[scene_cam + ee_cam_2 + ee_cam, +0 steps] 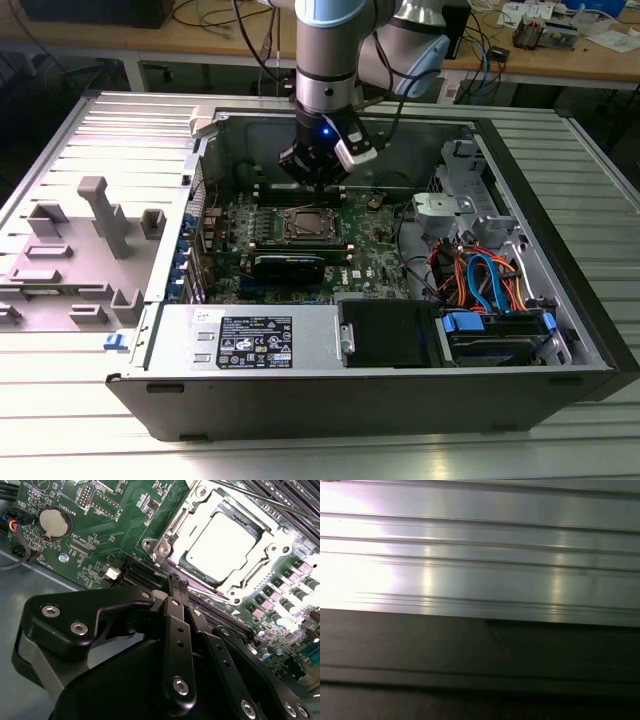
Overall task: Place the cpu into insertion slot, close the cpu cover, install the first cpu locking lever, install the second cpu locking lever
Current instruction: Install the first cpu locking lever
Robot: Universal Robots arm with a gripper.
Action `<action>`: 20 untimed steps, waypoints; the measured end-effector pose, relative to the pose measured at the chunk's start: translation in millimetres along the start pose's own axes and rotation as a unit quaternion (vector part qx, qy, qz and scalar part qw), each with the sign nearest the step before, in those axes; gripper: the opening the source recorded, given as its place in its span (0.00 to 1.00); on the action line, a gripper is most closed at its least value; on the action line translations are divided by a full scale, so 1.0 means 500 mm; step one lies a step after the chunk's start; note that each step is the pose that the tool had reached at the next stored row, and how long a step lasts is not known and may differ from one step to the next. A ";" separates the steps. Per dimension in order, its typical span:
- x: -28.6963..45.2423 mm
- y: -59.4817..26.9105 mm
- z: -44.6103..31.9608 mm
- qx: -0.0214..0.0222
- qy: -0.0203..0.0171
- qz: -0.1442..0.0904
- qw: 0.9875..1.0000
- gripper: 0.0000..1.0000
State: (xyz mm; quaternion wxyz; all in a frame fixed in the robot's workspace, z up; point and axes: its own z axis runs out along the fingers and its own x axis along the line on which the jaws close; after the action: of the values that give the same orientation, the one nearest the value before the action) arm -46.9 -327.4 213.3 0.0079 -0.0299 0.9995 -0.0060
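End effector (pixel 318 180) low inside the open computer case (pixel 560 300) in the exterior view, hanging from the arm over the green circuit board (pixel 375 250); insertion slot (pixel 305 225) just beyond its tips on the camera's side, near but apart. Case flat on the ribbed bench (pixel 60 130).

Second wrist view: end effector (pixel 177 582) narrow, black fingers drawn together, nothing gripped. Straight ahead of the tips, close but not touching, the cpu (pixel 225 545), dull silver top up, already seated in the insertion slot (pixel 235 596). Cpu cover (pixel 169 536) apparently down flat around it, chip showing through the window. Cannot tell whether either locking lever is latched. Coin cell (pixel 54 522) well off to one side on the board.

First wrist view: ribbed pale metal (pixel 480 555) above a dark band
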 end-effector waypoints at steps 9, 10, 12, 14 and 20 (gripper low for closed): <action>-0.001 0.000 0.004 0.000 0.000 0.001 1.000 0.11; -0.001 0.000 0.004 0.000 0.000 0.002 1.000 0.11; -0.001 0.000 0.004 0.000 0.000 0.004 1.000 0.11; -0.001 0.000 0.004 0.000 0.000 0.011 1.000 0.11; -0.001 0.000 0.005 0.000 0.000 0.014 1.000 0.11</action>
State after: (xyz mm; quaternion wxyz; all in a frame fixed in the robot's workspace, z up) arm -46.2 -327.3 210.8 0.0078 -0.0156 0.9998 -0.0060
